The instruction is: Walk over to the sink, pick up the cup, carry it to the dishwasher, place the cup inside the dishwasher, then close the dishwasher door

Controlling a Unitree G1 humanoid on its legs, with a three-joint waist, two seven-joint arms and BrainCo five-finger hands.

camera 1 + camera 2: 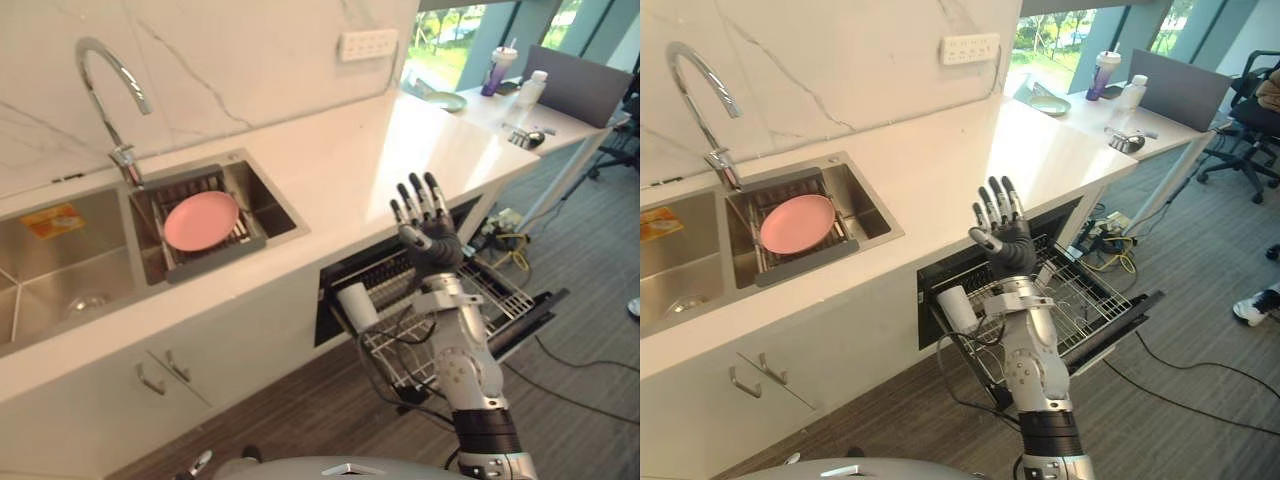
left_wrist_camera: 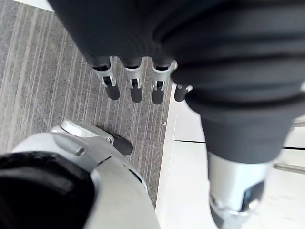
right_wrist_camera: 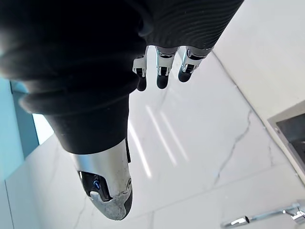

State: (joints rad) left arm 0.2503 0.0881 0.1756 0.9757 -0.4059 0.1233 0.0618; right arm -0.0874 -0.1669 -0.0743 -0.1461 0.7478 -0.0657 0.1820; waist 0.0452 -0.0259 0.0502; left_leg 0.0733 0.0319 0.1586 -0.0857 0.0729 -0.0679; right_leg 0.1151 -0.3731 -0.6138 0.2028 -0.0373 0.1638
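The white cylindrical cup point(image 1: 357, 305), the only one, sits at the left back corner of the wire rack point(image 1: 1085, 300) pulled out of the dishwasher point(image 1: 345, 268). The left hand point(image 2: 136, 83) hangs over the grey wood-look floor point(image 1: 585, 255) beside the white cabinet, fingers straight and empty. The steel sink point(image 1: 40, 290) has two basins under one curved chrome faucet point(image 1: 105, 70). The right basin holds a dark drain rack point(image 1: 215, 258) with one round pink plate point(image 1: 201, 220). The right hand point(image 1: 428, 235) is raised above the wire rack, just off the white stone counter's point(image 1: 340, 160) edge, fingers straight and spread, grasping nothing. The dishwasher door point(image 1: 1120, 325) lies lowered, with open floor beyond.
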